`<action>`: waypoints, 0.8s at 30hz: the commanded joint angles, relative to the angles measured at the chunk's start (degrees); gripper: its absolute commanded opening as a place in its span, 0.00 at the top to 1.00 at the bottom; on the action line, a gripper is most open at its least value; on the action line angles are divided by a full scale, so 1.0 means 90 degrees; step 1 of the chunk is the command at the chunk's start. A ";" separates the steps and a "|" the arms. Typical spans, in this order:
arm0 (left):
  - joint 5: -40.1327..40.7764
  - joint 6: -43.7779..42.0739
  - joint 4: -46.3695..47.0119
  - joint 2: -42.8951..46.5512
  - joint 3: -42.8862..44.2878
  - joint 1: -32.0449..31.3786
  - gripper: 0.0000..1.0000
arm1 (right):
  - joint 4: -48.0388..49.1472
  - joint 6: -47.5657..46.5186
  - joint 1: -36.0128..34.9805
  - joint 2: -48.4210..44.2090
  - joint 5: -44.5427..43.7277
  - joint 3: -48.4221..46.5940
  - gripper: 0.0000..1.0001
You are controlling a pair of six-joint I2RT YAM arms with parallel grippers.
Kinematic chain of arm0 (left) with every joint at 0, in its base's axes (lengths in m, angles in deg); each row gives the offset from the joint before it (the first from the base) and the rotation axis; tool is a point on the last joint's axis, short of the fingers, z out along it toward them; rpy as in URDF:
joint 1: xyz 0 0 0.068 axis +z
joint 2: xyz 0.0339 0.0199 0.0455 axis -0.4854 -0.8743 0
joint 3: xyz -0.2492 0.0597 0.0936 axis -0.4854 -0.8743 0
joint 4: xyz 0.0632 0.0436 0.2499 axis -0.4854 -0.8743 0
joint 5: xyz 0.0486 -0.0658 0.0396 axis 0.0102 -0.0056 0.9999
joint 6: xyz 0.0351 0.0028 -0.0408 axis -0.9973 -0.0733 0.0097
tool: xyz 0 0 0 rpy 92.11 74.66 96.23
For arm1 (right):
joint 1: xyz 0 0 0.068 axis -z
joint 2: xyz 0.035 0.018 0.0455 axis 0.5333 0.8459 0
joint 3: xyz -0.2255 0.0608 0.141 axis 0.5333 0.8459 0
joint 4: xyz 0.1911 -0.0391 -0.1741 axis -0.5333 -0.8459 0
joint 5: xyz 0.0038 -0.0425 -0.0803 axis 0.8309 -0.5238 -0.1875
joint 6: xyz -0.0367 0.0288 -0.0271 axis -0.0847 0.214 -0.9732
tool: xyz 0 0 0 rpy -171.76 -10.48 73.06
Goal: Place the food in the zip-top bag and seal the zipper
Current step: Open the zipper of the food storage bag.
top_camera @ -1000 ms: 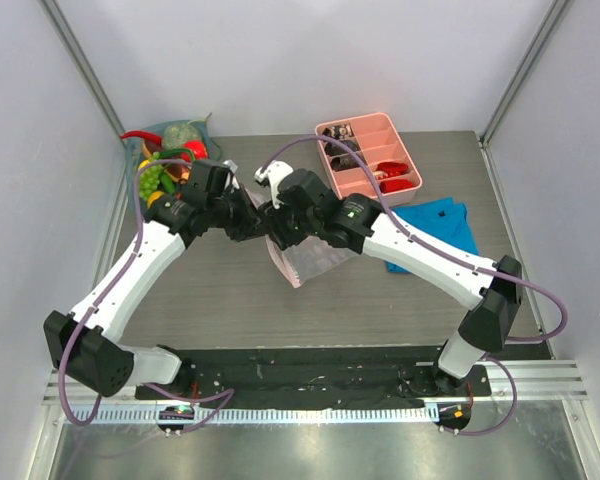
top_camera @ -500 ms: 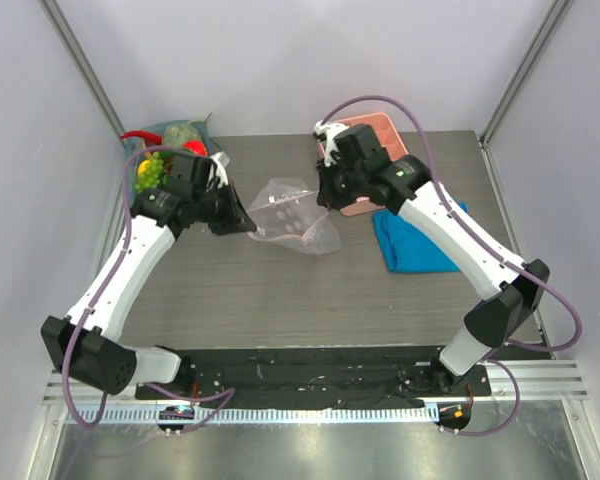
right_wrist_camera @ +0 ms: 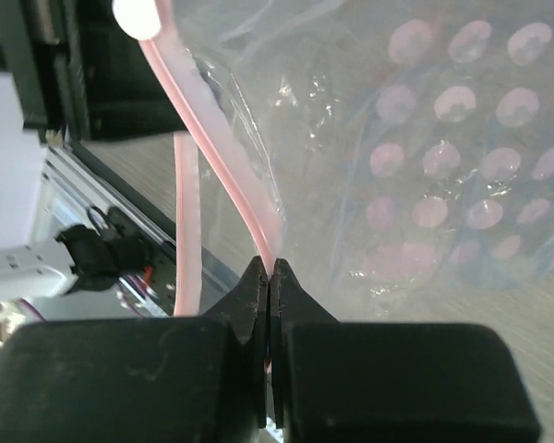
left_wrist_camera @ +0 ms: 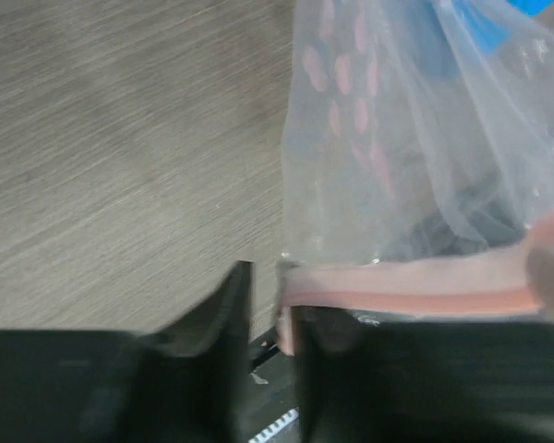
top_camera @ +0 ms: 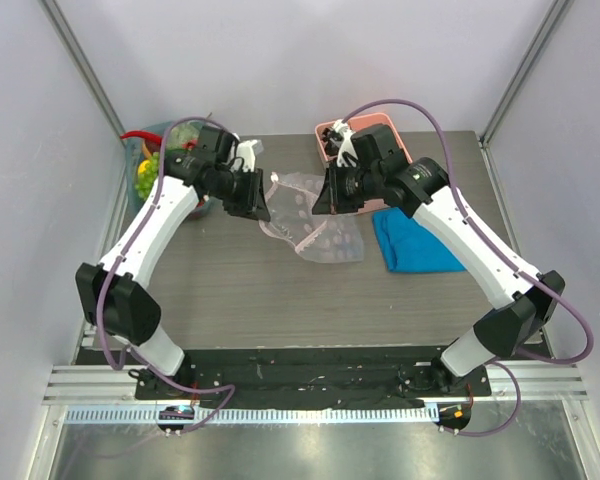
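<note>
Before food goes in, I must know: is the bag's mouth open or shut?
Open. On the bag, the zipper shows two pink strips running apart in the right wrist view.

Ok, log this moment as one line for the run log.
bag: stretched between arms, mouth open | right jaws: shut on zipper | left jaws: at zipper end, grip unclear | food: piled back left
</note>
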 commanded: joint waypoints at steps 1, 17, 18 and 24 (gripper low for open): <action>0.0210 -0.0024 0.0537 0.0734 -0.0233 0.0179 0.63 | 0.0402 0.1084 0.0258 0.0007 0.0065 0.0099 0.99; 0.2799 0.0076 0.3997 0.2399 -0.2482 0.2064 0.15 | 0.0577 0.1779 0.0835 0.0134 0.0260 0.0227 0.99; 0.2364 0.0125 0.4008 0.2320 -0.2357 0.2152 0.16 | 0.0568 0.1750 0.0844 0.0124 0.0221 0.0227 0.99; -0.1985 0.1059 0.3792 0.2055 -0.1652 0.1970 0.20 | 0.0685 0.1789 0.0835 0.0192 0.0055 0.0188 0.99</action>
